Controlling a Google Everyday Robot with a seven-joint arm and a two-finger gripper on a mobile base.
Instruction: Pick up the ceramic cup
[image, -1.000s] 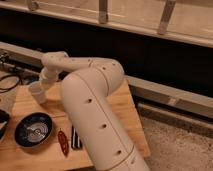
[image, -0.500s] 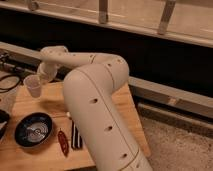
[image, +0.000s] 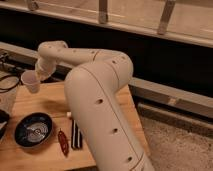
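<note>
My jaws (image: 39, 76) appear clenched on the cup (image: 30, 81), though my wrist hides most of the grip. The cup hangs tilted above the table (image: 47, 102), clear of its surface and up past the dark bowl (image: 33, 131). Right of the bowl lie a red object (image: 63, 142) and a dark striped one (image: 76, 135).

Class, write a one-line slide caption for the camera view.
Gripper holds the ceramic cup tilted above the wooden table, left of the dark bowl.

Ceramic cup (image: 30, 81) in pincer (image: 39, 76), above table (image: 42, 102), behind bowl (image: 33, 131).
</note>
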